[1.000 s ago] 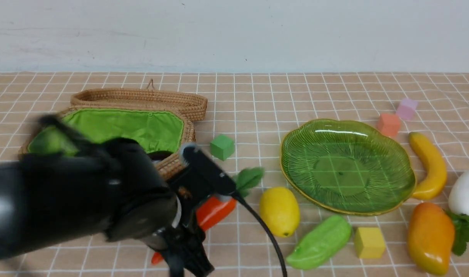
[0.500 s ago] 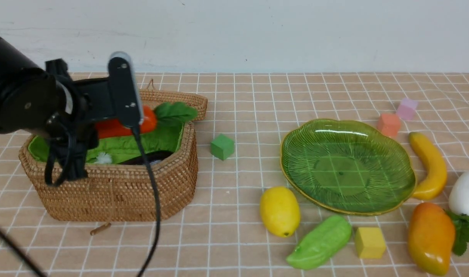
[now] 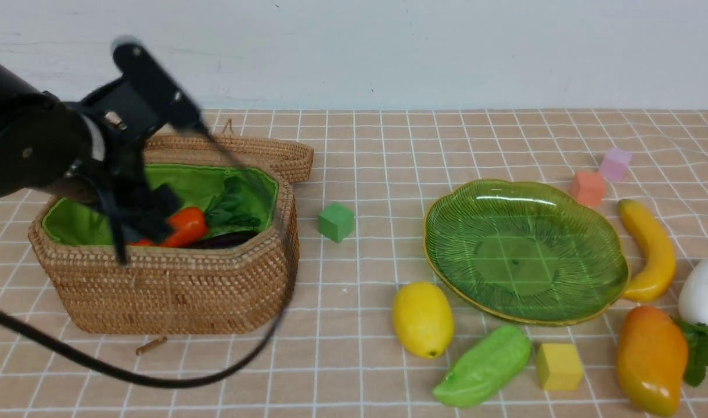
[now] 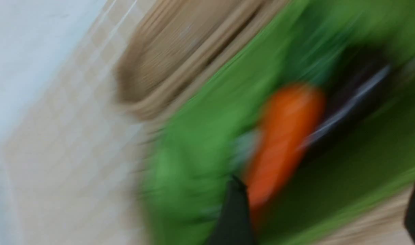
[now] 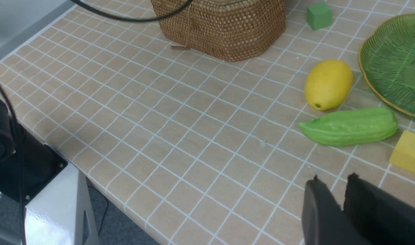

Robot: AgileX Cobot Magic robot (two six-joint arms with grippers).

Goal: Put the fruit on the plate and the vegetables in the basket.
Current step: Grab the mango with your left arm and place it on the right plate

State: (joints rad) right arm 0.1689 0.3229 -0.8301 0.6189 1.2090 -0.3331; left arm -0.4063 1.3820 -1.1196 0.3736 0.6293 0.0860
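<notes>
Front view has the left hand (image 3: pixel 147 216) hanging blurred over the open basket (image 3: pixel 173 290). The carrot (image 3: pixel 185 227) lies inside just below it, leaves pointing away from the hand, beside the dark eggplant (image 3: pixel 226 239). Left wrist view is smeared by motion, yet this hand's two fingers (image 4: pixel 234 211) stand wide apart; the carrot lies beyond them, not clamped, and whether it touches one I cannot tell. Well off to this hand's right the plate (image 3: pixel 525 249) sits on the worktop (image 3: pixel 354 371). The lemon (image 3: pixel 422 318) and gourd (image 3: pixel 482 366) lie on the worktop beside it, on the side nearer the hand. The banana (image 3: pixel 650 249), radish (image 3: pixel 703 290) and mango (image 3: pixel 650 360) lie past the plate, farthest from the hand. Right wrist view shows the right hand (image 5: pixel 335 185) high over the worktop, fingers narrow with only a slit between them, gripping nothing; the gourd lies just ahead of it, the lemon a little farther, the basket well beyond
</notes>
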